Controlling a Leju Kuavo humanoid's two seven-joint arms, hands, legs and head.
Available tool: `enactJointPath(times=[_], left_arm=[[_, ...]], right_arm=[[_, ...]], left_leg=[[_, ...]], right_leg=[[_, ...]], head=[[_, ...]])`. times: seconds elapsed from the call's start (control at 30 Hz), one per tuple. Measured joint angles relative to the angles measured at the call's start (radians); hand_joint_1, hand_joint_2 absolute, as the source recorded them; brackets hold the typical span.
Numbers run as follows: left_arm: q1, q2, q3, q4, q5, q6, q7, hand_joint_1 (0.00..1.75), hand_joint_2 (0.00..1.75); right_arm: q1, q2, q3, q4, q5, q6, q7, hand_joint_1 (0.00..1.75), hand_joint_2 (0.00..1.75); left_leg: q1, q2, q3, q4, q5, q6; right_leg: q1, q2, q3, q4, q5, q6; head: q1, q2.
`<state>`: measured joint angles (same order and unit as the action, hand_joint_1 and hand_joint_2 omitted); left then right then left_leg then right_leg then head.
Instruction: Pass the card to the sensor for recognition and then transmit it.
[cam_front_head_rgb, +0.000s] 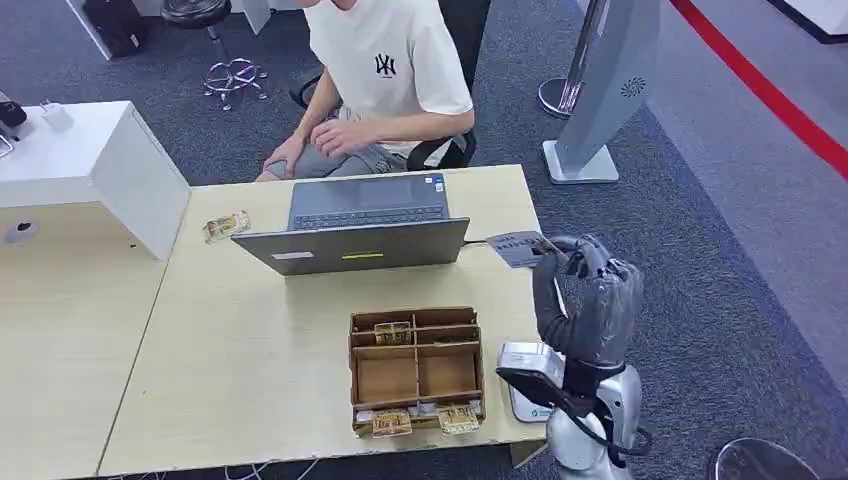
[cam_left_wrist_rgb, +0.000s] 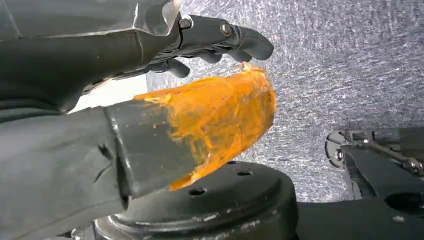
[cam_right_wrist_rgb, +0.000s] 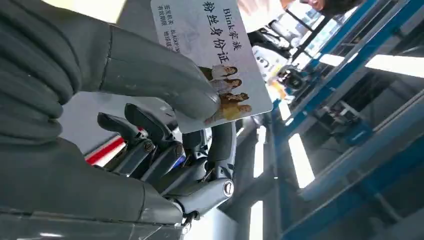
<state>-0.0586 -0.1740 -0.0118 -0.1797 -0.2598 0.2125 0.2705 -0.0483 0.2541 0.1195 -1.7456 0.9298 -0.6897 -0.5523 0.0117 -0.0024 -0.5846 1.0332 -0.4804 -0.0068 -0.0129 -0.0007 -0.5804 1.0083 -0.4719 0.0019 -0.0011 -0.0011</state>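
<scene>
Right hand (cam_front_head_rgb: 588, 290), grey and ribbed, pinches a flat glossy printed card (cam_right_wrist_rgb: 215, 55); left hand's (cam_left_wrist_rgb: 150, 115) state unclear.

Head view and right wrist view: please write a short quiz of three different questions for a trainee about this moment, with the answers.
1. True or false: the right hand holds the card.
2. Multiple choice: where is the sensor? A) behind the laptop; B) at the table's right front corner, beside the right arm; C) on the floor.
3. Fill in: the cardboard tray stands in front of the ____.

Key
1. True: thumb and fingers pinch it, raised above the table's right edge.
2. B.
3. Laptop, whose lid is open towards the seated person.
</scene>
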Motion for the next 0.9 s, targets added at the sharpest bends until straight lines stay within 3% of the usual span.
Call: enactJointPath(times=[0.23,0.47,0.83,0.87,0.9], left_arm=[[-0.002,0.0,-0.024,0.0,-0.045,-0.024,0.026,0.0,0.0],[-0.004,0.003,-0.043,0.0,-0.076,-0.037,0.041,0.0,0.0],[-0.019,0.006,-0.061,0.0,-0.105,-0.045,0.053,0.0,0.0],[-0.019,0.006,-0.061,0.0,-0.105,-0.045,0.053,0.0,0.0],[-0.02,0.006,-0.062,0.0,-0.105,-0.045,0.053,0.0,0.0]], right_arm=[[-0.161,0.015,0.064,0.127,0.227,0.0,0.037,1.75,1.75],[-0.274,0.051,0.083,0.257,0.362,0.0,0.068,1.75,1.75],[-0.395,0.054,0.135,0.36,0.556,-0.001,0.233,1.75,1.75],[-0.399,0.052,0.14,0.363,0.561,-0.001,0.246,0.0,1.75],[-0.401,0.049,0.147,0.367,0.567,-0.001,0.267,0.0,1.75]], left_leg=[[0.0,0.0,0.0,0.0,0.0,0.0],[0.001,0.0,0.0,0.0,0.0,-0.001],[0.0,-0.001,0.0,0.0,0.001,-0.001],[0.0,-0.001,0.0,0.0,0.001,-0.001],[0.0,-0.001,0.0,0.0,0.001,-0.001]], right_leg=[[0.0,0.0,0.0,0.0,0.001,-0.001],[0.0,0.0,-0.001,0.0,0.0,-0.001],[0.0,0.0,-0.001,0.0,0.0,-0.001],[0.0,0.0,-0.001,0.0,0.0,-0.001],[0.0,0.0,-0.001,0.0,0.0,-0.001]], head=[[0.0,0.0],[0.0,0.0],[0.0,0.0],[0.0,0.0],[0.0,0.0]])
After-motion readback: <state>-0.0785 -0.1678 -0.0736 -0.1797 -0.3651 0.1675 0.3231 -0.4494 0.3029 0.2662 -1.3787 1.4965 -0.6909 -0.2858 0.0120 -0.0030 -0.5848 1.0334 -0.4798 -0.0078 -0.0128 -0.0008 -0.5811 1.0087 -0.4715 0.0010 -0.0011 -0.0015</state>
